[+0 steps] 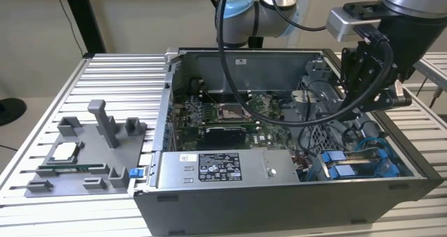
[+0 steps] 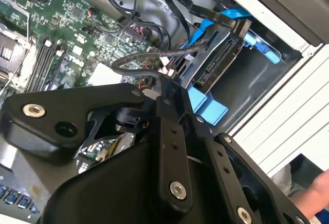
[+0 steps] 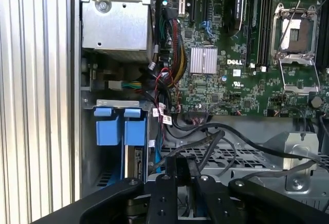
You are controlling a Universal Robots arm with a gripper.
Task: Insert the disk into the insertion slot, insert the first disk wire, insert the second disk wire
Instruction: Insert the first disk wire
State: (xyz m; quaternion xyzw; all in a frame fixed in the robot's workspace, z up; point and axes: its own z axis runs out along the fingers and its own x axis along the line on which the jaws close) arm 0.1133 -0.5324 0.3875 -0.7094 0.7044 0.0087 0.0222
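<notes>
Fingers [image 2: 169, 131] clamp black wire [image 2: 128, 58] | disk [image 2: 218, 59] blue-framed, seated in insertion slot [image 2: 252, 77]

green motherboard [image 1: 209, 114], grey power supply [image 1: 209, 169], slatted table [image 1: 119, 75]

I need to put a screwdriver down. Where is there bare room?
The bare ribbed aluminium table lies open beyond the grey fixture plate, bordered on the exterior view's right by the open grey computer case. Inside the case it is crowded: looped black cables and the black gripper hang near the blue-railed insertion slot.
</notes>
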